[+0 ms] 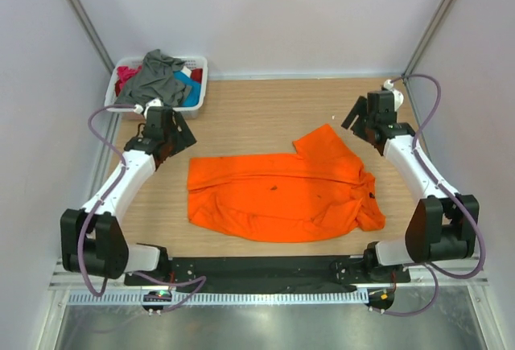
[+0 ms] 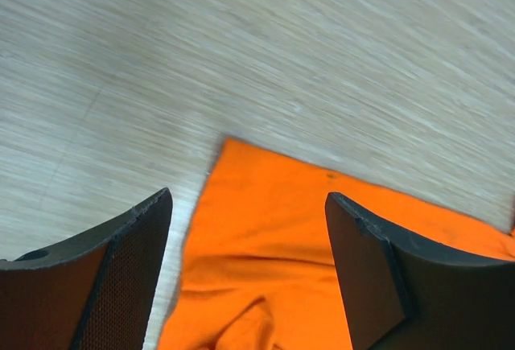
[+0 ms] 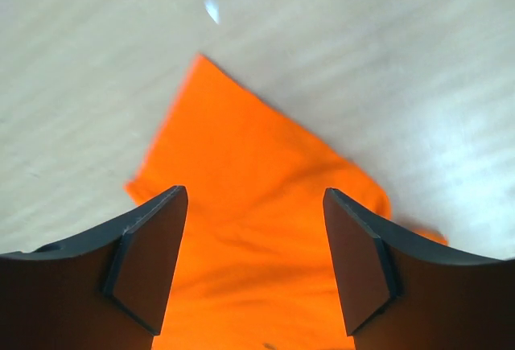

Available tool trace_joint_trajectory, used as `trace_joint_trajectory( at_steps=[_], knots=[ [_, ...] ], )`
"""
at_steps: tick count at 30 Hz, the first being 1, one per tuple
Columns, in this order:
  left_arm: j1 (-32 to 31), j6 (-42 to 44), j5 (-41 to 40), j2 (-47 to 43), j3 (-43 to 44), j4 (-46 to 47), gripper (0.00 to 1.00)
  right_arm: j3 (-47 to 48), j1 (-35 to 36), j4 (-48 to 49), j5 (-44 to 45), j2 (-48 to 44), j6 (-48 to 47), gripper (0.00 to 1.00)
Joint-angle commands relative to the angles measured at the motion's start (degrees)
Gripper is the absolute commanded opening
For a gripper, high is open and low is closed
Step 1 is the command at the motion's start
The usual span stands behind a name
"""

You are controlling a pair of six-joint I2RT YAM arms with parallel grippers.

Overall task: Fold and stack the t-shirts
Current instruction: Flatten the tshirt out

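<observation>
Presently, a bright orange short-sleeved fabric t-shirt [image 1: 282, 193] lay spread crosswise near the middle of the light wood-grain worktop [image 1: 257, 109], rumpled along its near hem, with one sleeve jutting toward the far edge on the right. Left fingers [image 2: 121, 286] were spread wide and held nothing; the left wrist view showed the shirt's far-left corner between and just below them, bare wood beyond. Right fingers [image 3: 145, 269] were likewise wide apart and empty, poised over the pointed tip of the jutting sleeve. A white plastic laundry basket [image 1: 203, 76] stood at the far-left corner, well apart from the orange shirt, holding a dark grey tee [image 1: 157, 76] heaped over a teal-blue one [image 1: 191, 91] and a red-pink one [image 1: 125, 75]. Judged the step in hand to be taking hold of the two far points for a fold. To do it well, each arm should probably descend until one finger slides under the cloth edge, not merely pressing on top, then close fully before any lift. Both sides ought to rise together and keep the fabric lightly taut between them, so the fold lands straight. The sleeve likely wants tucking inward first, else the fold would come out lopsided.
</observation>
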Motion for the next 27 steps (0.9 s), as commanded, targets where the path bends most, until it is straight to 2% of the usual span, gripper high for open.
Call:
trace_joint_trajectory(
  at_steps=[1,5,10,21,27],
  knots=[
    [3.6,4.1,4.7,4.5,-0.1,3.0,0.78,5.0,-0.2,3.4,-0.6,2.5,-3.9,0.78],
    [3.6,3.7,5.2,8.3,-0.5,5.2,0.73,7.1,-0.2,6.9,-1.9,6.0,-5.3,0.89],
    [2.2,4.4,6.0,14.1,-0.4,6.7,0.70,8.4,-0.2,9.1,-5.8,10.6,-5.8,0.93],
    [-2.1,4.0,-1.6,21.1,-0.7,6.9,0.66,8.5,-0.2,8.0,-4.6,12.9,-6.8,0.95],
    [-2.3,3.7,-3.5,23.5,0.0,8.1,0.64,8.7,-0.2,7.6,-4.6,13.1,-7.3,0.95]
  ],
)
